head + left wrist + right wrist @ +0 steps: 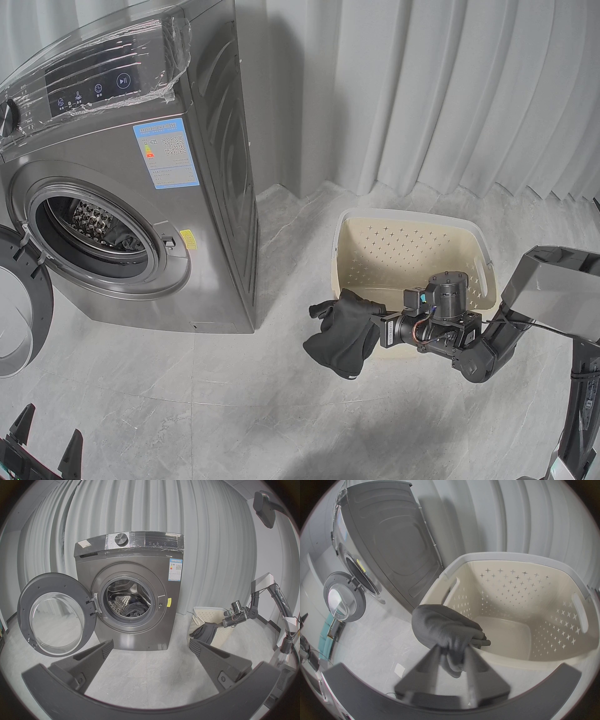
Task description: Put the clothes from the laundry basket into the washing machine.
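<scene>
The grey washing machine (125,187) stands at the left with its round door (22,312) swung open; dark clothes (135,609) lie in the drum. The cream laundry basket (475,234) sits on the floor to the right, its inside bare. My right gripper (375,325) is shut on a dark garment (344,334), which hangs over the basket's left rim above the floor. In the right wrist view the dark garment (443,627) is bunched between the fingers (475,664). My left gripper (150,650) is open, low at the front left, facing the washing machine (134,589).
White curtains (437,94) cover the wall behind. Bare grey tiled floor (219,400) lies between the machine and the basket. The open door juts out toward the front left.
</scene>
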Tool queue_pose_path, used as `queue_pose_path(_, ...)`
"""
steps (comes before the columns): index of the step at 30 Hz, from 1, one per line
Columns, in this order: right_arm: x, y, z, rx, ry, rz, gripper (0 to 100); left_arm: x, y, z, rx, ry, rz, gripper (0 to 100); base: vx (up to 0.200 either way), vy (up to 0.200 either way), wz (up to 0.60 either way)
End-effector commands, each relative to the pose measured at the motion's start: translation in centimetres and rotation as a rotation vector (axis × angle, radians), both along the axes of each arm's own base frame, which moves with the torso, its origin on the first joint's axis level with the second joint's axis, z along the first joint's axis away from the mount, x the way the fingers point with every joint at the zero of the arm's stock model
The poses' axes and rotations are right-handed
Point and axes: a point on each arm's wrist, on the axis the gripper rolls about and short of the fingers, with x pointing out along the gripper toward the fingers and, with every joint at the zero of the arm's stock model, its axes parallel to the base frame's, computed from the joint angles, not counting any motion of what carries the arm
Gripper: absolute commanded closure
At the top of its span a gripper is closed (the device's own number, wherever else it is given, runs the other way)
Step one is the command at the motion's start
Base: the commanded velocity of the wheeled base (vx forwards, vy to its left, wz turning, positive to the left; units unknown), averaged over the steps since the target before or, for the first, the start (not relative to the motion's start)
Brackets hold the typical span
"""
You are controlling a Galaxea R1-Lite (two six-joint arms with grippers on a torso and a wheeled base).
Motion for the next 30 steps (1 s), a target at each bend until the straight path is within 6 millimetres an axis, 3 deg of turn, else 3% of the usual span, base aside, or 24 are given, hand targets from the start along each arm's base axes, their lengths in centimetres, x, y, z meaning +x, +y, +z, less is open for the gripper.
queue_pose_path(1, 0.0, -0.1, -0.1, 0.001, 0.0, -0.003, 100, 0.0, 0.0, -0.5, -0.002, 0.006, 0.0, 0, 0.0, 0.0, 0.0)
queue_pose_path(5, -0.5, -0.4, 0.1, 0.003, -0.001, -0.003, 100, 0.0, 0.0, -0.5, -0.002, 0.006, 0.0, 0, 0.0, 0.0, 0.0)
queue_pose_path(16, -5.1, -2.3, 5.2, 0.041, -0.083, 0.006, 100, 0.0, 0.0, -0.5, -0.002, 0.006, 0.0, 0, 0.0, 0.0, 0.0)
queue_pose_path(17, -6.4, -2.9, 6.8, 0.062, -0.112, 0.007, 100, 0.0, 0.0, -0.5, -0.002, 0.006, 0.0, 0, 0.0, 0.0, 0.0)
queue_pose_path(19, -7.0, -3.0, 7.4, 0.071, -0.126, 0.01, 100, 0.0, 0.0, -0.5, -0.002, 0.006, 0.0, 0, 0.0, 0.0, 0.0)
queue_pose_path(20, -8.8, -3.3, 9.4, 0.102, -0.177, 0.024, 100, 0.0, 0.0, -0.5, -0.002, 0.006, 0.0, 0, 0.0, 0.0, 0.0)
queue_pose_path(23, -11.4, -3.7, 11.5, 0.148, -0.246, 0.047, 100, 0.0, 0.0, -0.5, -0.002, 0.006, 0.0, 0, 0.0, 0.0, 0.0)
queue_pose_path(30, -15.2, -4.5, 16.2, 0.224, -0.395, 0.087, 100, 0.0, 0.0, -0.5, -0.008, 0.006, 0.0, 0, 0.0, 0.0, 0.0)
